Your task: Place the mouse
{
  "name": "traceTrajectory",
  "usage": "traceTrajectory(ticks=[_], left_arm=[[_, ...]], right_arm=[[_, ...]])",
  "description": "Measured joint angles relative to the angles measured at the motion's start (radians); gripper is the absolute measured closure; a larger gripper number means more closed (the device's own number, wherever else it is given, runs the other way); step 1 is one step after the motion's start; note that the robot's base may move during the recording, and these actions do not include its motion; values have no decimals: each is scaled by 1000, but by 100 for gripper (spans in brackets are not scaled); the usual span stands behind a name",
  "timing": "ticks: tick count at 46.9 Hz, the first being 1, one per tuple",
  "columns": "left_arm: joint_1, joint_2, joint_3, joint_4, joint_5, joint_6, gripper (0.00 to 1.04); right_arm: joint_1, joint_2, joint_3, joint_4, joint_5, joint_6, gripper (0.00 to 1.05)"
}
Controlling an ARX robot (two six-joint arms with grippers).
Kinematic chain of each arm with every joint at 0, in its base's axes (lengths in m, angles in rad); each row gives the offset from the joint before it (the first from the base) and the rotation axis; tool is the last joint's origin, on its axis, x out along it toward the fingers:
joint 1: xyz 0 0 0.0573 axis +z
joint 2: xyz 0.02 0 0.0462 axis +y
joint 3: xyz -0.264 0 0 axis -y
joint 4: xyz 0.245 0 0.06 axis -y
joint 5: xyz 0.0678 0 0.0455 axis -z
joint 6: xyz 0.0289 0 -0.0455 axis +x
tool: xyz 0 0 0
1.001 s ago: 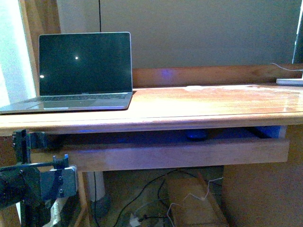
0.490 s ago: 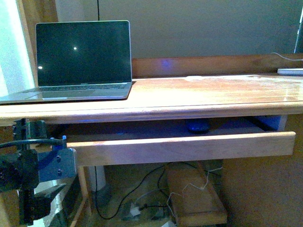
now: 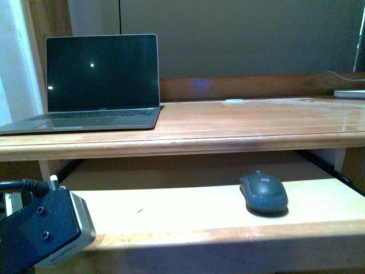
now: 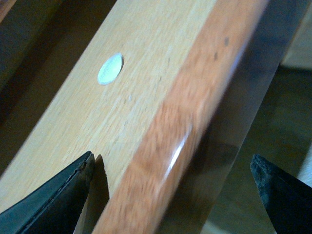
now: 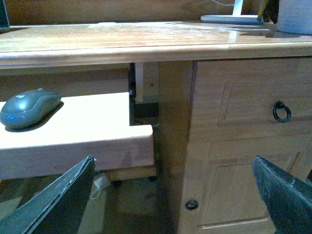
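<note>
From where I stand, the mouse point(image 3: 263, 193) sits alone on the pulled-out tray point(image 3: 171, 212) under the table point(image 3: 239, 123), toward the right end and a little back from the front lip, well apart from the laptop point(image 3: 97, 85) up top. It looks like a light, rigid plastic shell, smooth and domed, so I'd expect it to skate on that pale wood if nudged and to squirt out of a pinch placed too high on the curve. The sensible hold seems to be across its narrow waist, low on the two flanks, with the scroll wheel and buttons left alone. The left fingers point(image 4: 53, 204) are spread wide, straddling the tray's front edge without pinching it. The right fingers point(image 5: 63, 209) are likewise released and empty, hanging in front of the cabinet point(image 5: 243, 126) with the mouse off to one side, near enough to be the obvious pair for the pickup.
</note>
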Motion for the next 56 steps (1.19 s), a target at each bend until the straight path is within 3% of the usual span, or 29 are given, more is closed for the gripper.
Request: traceTrajectory(ticks=[7, 13, 20, 29, 30, 33, 35, 49, 53, 56], left_arm=[[-55, -138, -68, -33, 43, -243, 8], [-82, -294, -87, -6, 11, -600, 8], [-84, -449, -94, -21, -153, -898, 8], [-105, -690, -174, -190, -368, -1046, 8], [-266, -1087, -269, -411, -702, -1104, 12], [-324, -1192, -314, -388, -883, -1012, 23], [-309, -1246, -329, -396, -934, -952, 30], [-66, -1382, -392, -452, -751, -831, 78], [-15, -1401, -405, -459, -705, -827, 92], [12, -1412, -411, -461, -677, -825, 101]], right_arm=[[0, 0, 0, 0, 0, 0, 7], [0, 0, 0, 0, 0, 0, 7], [0, 0, 0, 0, 0, 0, 7], [0, 0, 0, 0, 0, 0, 7], [0, 0, 0, 0, 0, 0, 7], [0, 0, 0, 0, 0, 0, 7], [0, 0, 0, 0, 0, 0, 7], [-1, 1, 0, -2, -5, 3, 7], [2, 52, 43, -116, -83, 73, 7], [59, 109, 80, -143, -60, 132, 7]])
